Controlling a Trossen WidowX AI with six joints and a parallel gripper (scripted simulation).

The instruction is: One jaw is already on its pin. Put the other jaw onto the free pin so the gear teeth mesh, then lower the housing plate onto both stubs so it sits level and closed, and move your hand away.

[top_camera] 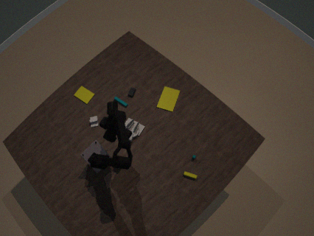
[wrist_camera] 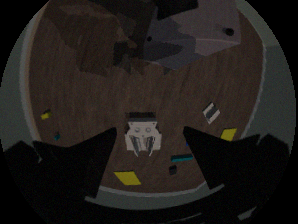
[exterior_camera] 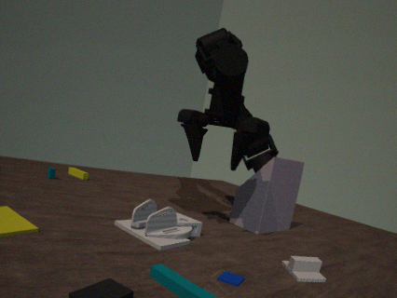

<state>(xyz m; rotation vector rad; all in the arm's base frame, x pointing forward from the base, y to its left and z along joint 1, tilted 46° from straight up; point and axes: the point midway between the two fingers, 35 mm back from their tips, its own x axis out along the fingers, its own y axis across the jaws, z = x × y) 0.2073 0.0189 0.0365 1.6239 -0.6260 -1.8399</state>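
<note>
A white base plate (top_camera: pixel 141 127) (exterior_camera: pixel 163 244) (wrist_camera: pixel 157 143) lies on the table. Two upright jaws, one jaw (exterior_camera: pixel 144 214) (wrist_camera: pixel 136 144) and the other jaw (exterior_camera: pixel 161 223) (wrist_camera: pixel 150 144), stand side by side on it, a gap between their tips. The housing plate (exterior_camera: pixel 194 225) (wrist_camera: pixel 143 124) appears to lie level across the jaws' rear ends; two round stub ends show there in the wrist view. The gear teeth and any small gap beneath the plate cannot be made out. My gripper (exterior_camera: pixel 215 164) (wrist_camera: pixel 151 130) is open and empty, well above the assembly and clear of it.
A tall lilac block (top_camera: pixel 91 149) (exterior_camera: pixel 280 200) stands beside the arm. Nearby lie a white stepped piece (top_camera: pixel 93 121) (exterior_camera: pixel 305 265) (wrist_camera: pixel 211 113), a teal bar (top_camera: pixel 121 102), a blue tile (exterior_camera: pixel 230 278) and a black block (top_camera: pixel 132 92). Farther off are yellow tiles (top_camera: pixel 169 99) and a yellow bar (top_camera: pixel 190 175).
</note>
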